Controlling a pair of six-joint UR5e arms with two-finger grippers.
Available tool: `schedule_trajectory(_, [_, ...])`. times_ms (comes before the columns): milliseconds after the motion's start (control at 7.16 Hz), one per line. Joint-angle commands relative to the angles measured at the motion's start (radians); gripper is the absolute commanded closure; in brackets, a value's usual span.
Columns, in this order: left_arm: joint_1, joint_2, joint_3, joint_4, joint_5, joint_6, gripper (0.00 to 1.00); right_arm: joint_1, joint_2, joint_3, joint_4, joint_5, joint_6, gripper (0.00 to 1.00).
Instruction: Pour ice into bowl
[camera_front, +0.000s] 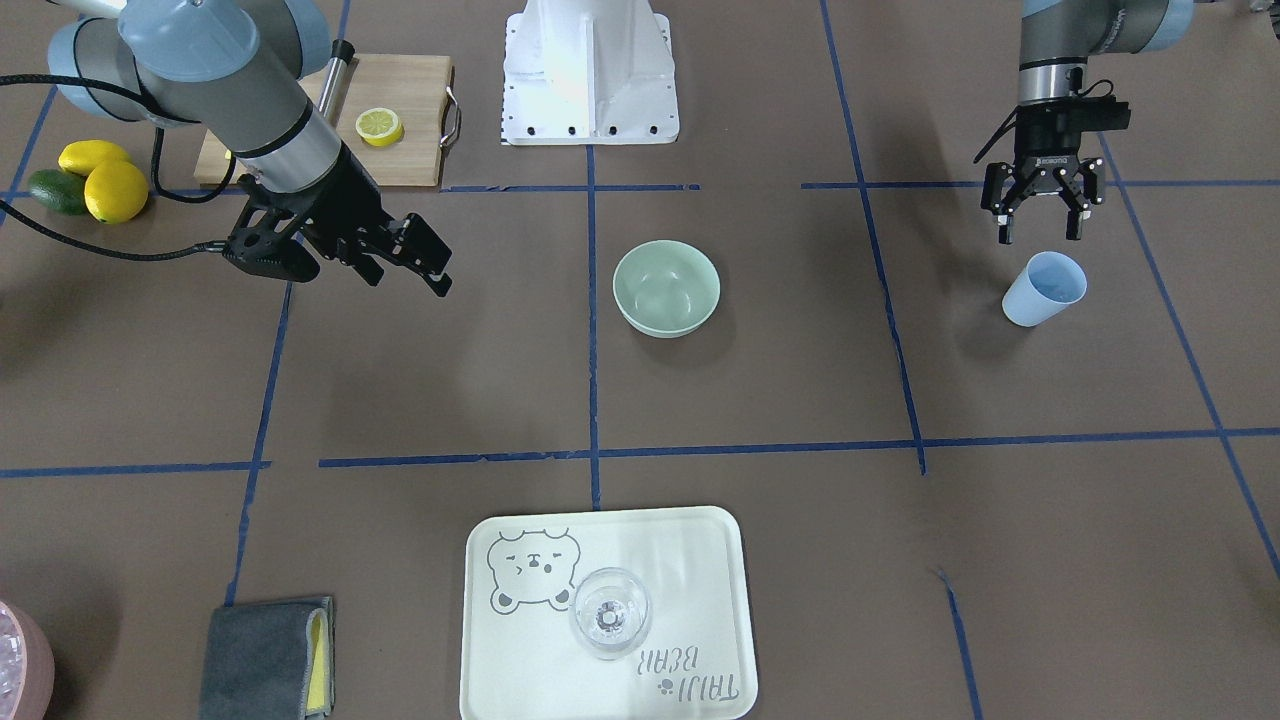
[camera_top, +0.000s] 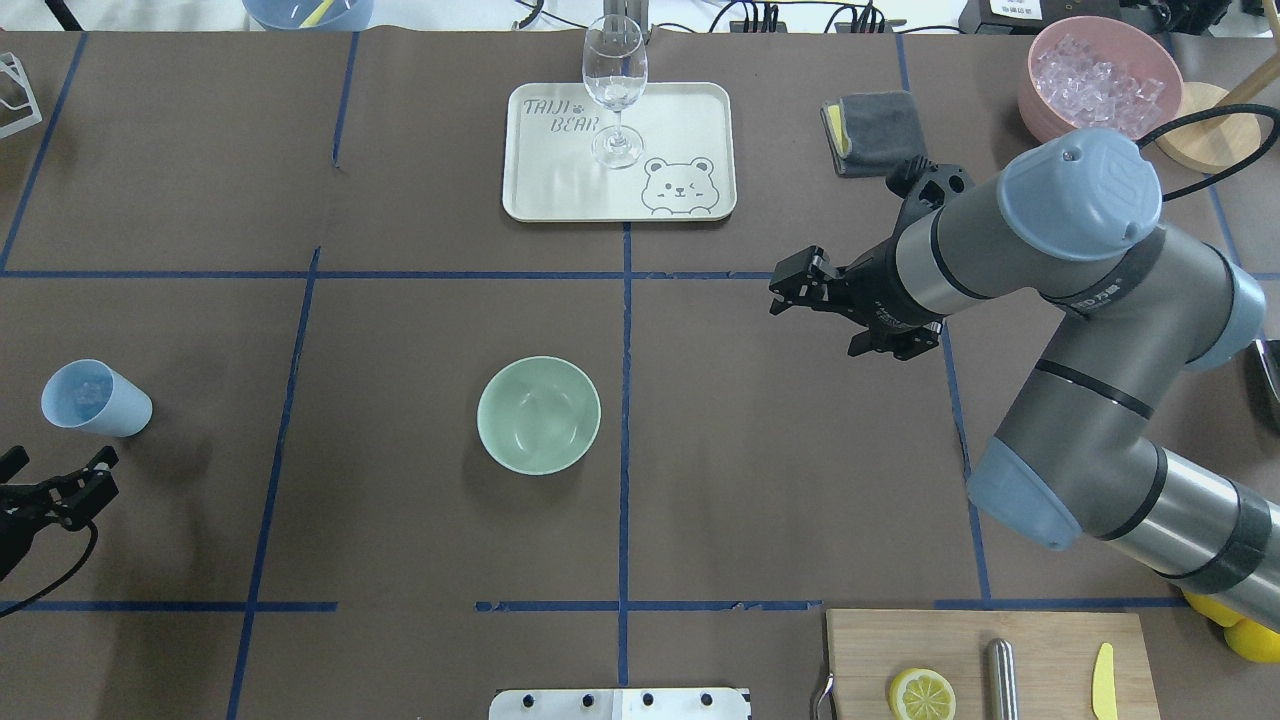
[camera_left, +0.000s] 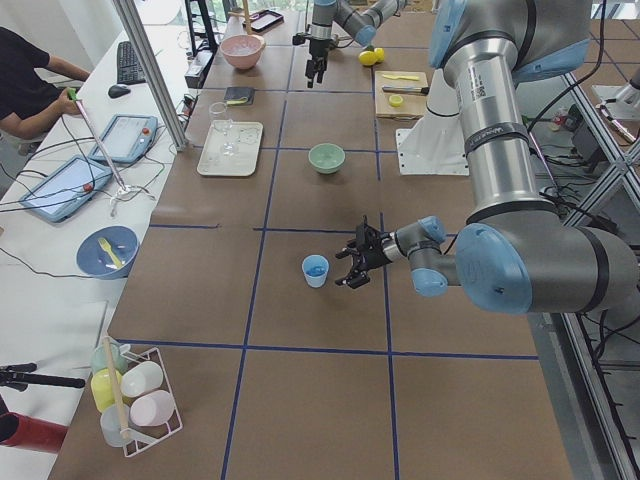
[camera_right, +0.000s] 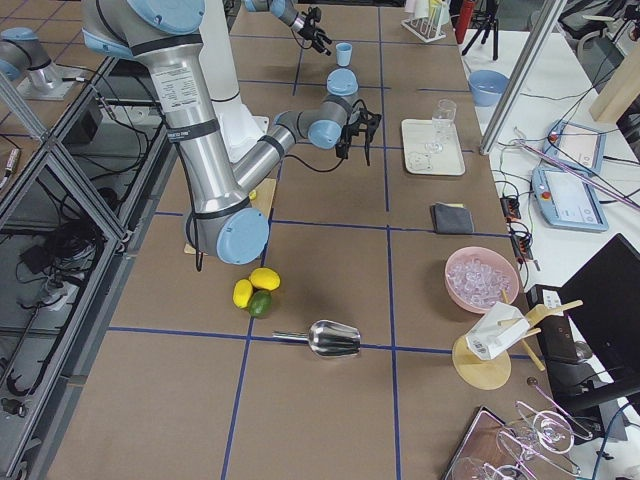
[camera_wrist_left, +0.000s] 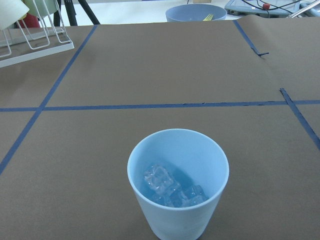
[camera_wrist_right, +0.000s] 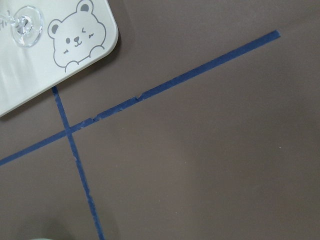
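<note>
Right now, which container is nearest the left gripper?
The light blue cup holding ice, just ahead of the open left gripper; the mint bowl sits mid-table, the wine glass on the tray.

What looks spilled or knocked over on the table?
Nothing stands out. The blue cup stands upright with the ice inside it, the green bowl sits upright and empty, and the wine glass stands on its tray.

**Non-task items on table**

Far centre: cream bear-print tray (camera_top: 560, 190), with a clear wine glass (camera_top: 614, 80) upright on it. To its right lies a folded grey cloth (camera_top: 875, 132), and further right a pink container (camera_top: 1035, 115). Near right: wooden cutting board (camera_top: 1050, 640) carrying a lemon half (camera_top: 921, 694) and a yellow knife (camera_top: 1102, 694). Two whole lemons (camera_front: 115, 190) lie just beside the board.
</note>
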Motion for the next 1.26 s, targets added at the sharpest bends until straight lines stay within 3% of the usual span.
schedule_trajectory(0, [0.006,-0.062,0.070,-0.009,0.129,-0.003,0.00,-0.002,0.002,-0.002,0.000,0.000,-0.002,0.00])
schedule_trajectory(279, [0.011,-0.113,0.151,-0.011,0.218,-0.084,0.00,0.000,0.003,0.001,0.000,0.000,-0.004,0.00])
schedule_trajectory(559, [0.013,-0.146,0.159,-0.006,0.266,-0.083,0.00,0.000,0.003,0.001,0.000,0.000,-0.006,0.00])
schedule_trajectory(838, [0.013,-0.163,0.252,-0.008,0.326,-0.081,0.01,0.000,0.005,0.003,0.000,0.002,-0.006,0.00])
schedule_trajectory(1118, [0.013,-0.205,0.280,-0.006,0.337,-0.078,0.01,0.000,0.003,0.001,0.000,0.002,-0.007,0.00])
